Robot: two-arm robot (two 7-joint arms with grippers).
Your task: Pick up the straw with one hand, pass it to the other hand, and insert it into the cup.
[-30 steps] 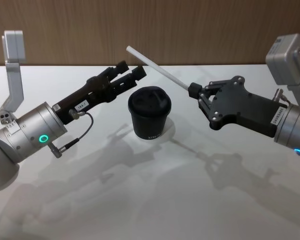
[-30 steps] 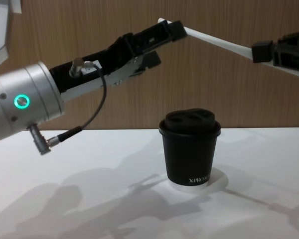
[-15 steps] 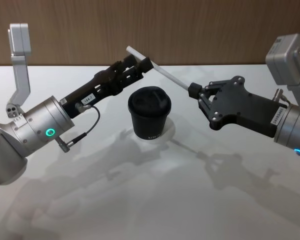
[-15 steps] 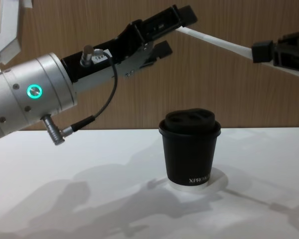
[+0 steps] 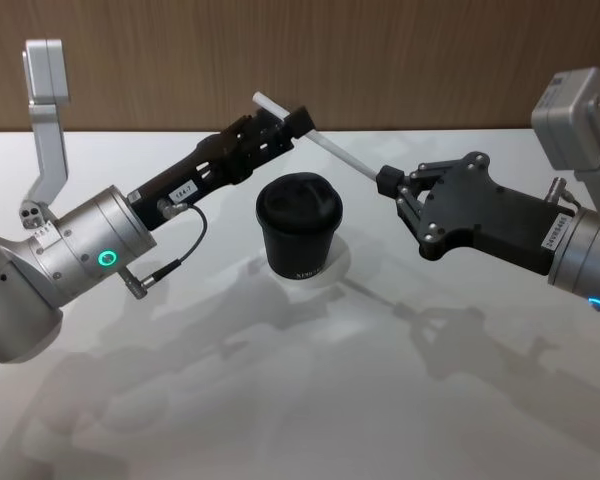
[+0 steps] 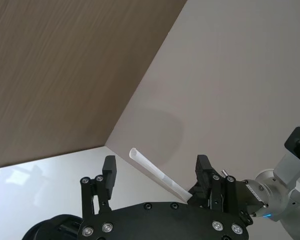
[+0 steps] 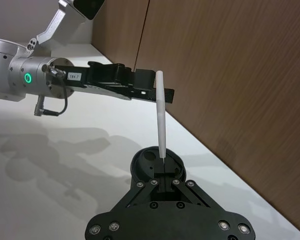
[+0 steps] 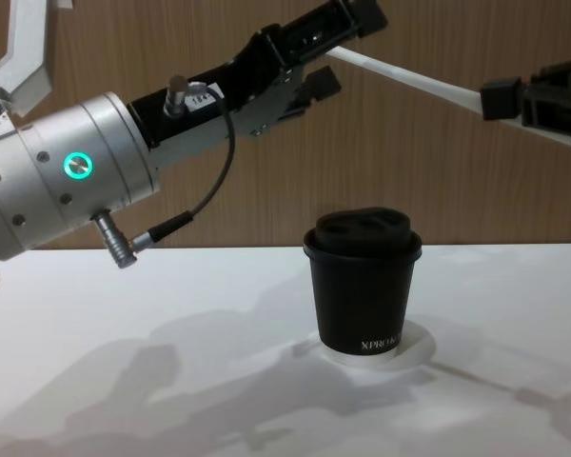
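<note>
The left gripper [image 5: 288,130] is spread astride the straw [image 5: 345,158] near its free upper end (no contact, judging by the left wrist view). The straw slants through the air above the cup [image 5: 298,225], down to the right gripper [image 5: 387,181], which pinches its lower end.

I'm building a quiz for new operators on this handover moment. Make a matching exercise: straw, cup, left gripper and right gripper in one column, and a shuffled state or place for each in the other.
Column one
1. straw
2. cup
3. left gripper
4. right gripper

Column two
A. open, a finger on either side of the straw's free end
B. stands upright on the table
C. shut on one end of the straw
D. held off the table, tilted

Pairs: 1-D, 2-B, 3-A, 4-C
</note>
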